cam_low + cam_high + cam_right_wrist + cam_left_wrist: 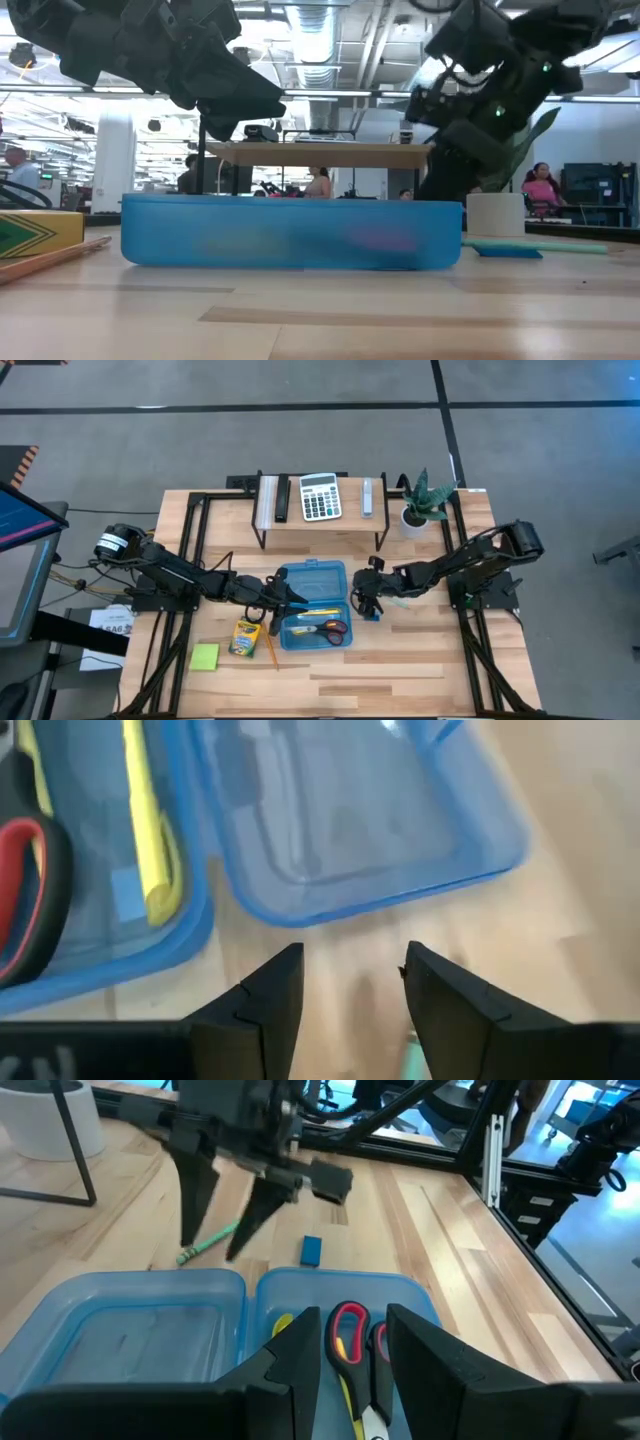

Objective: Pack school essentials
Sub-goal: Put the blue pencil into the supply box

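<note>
Left gripper (292, 600), fingers apart, hovers over the blue case (312, 605) holding red-handled scissors (335, 628); right gripper (368, 606), fingers apart, just beside it

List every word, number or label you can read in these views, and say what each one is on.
Nothing is legible.
Crayon box: printed front, too small to read.
Calculator: keys and display, too small to read.
Paper by the left arm's base: dark print, blurred.
Right wrist view: pale letters on the right arm's own body at the lower edge, cut off and unreadable.
Blue case, scissors: no text visible.
</note>
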